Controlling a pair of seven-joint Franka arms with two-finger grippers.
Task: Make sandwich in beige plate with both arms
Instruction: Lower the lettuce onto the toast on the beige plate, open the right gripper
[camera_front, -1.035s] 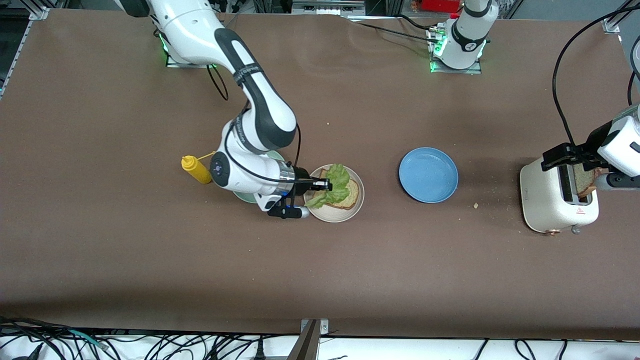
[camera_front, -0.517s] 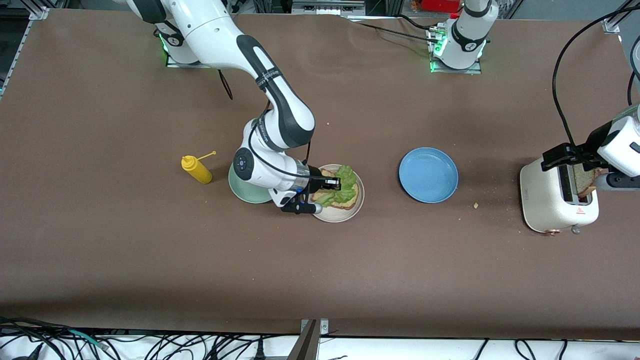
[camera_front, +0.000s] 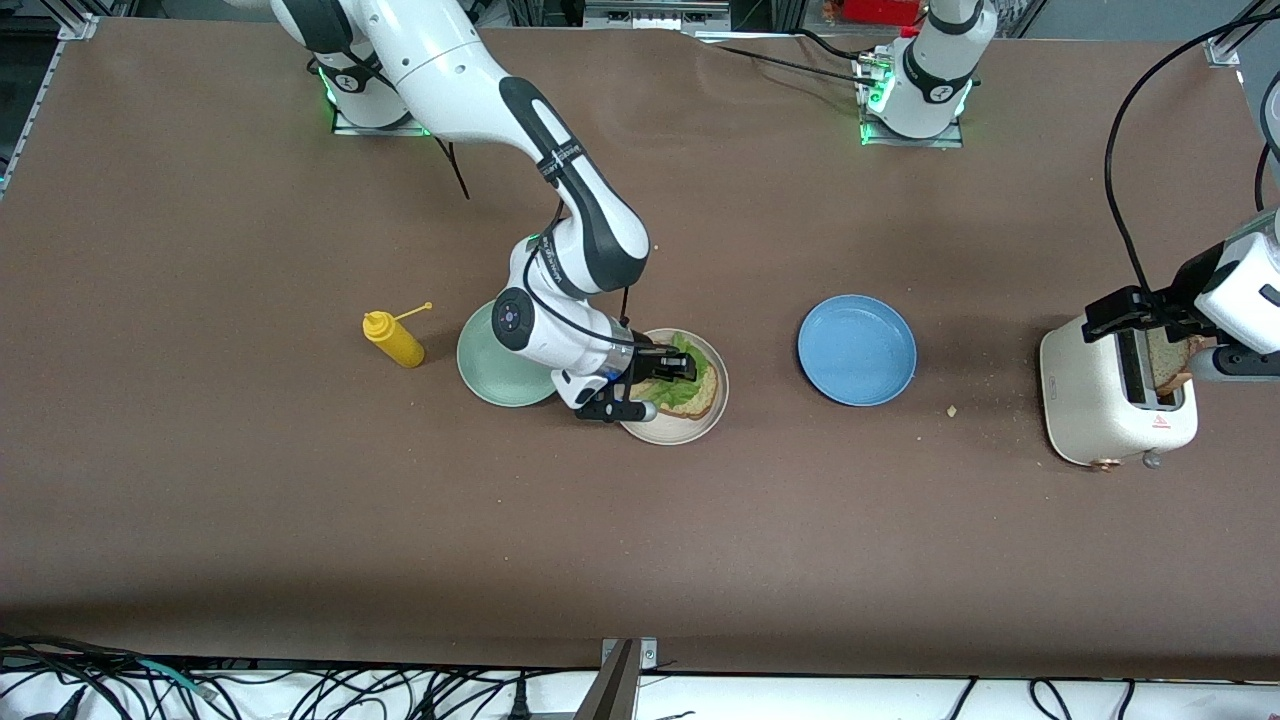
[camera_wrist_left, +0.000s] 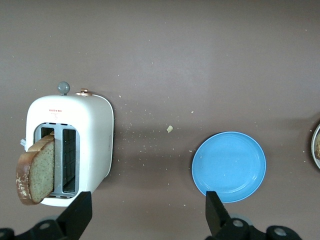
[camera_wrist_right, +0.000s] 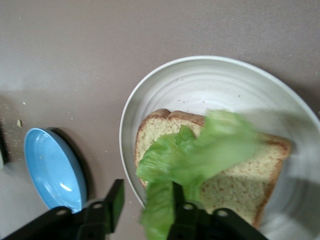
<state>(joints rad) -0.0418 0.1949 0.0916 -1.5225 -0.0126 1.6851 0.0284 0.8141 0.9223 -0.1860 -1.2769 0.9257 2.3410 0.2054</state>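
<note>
Your right gripper (camera_front: 668, 372), jaws parting, lets the lettuce (camera_wrist_right: 192, 160) settle on the bread (camera_wrist_right: 240, 172) in the beige plate (camera_front: 690, 430), while your left gripper (camera_wrist_left: 145, 217) waits wide open over the toaster (camera_wrist_left: 75, 142) for the second slice (camera_wrist_left: 35, 170).

The beige plate (camera_front: 700, 425) is round and shallow, sitting flat between a green plate and a blue plate. On it lies a tan bread slice (camera_front: 702, 390) with a dark crust, flat, and a ruffled green lettuce leaf (camera_wrist_right: 200, 155) draped over it. A second bread slice (camera_wrist_left: 35, 170) stands tilted in a toaster slot at the left arm's end
</note>
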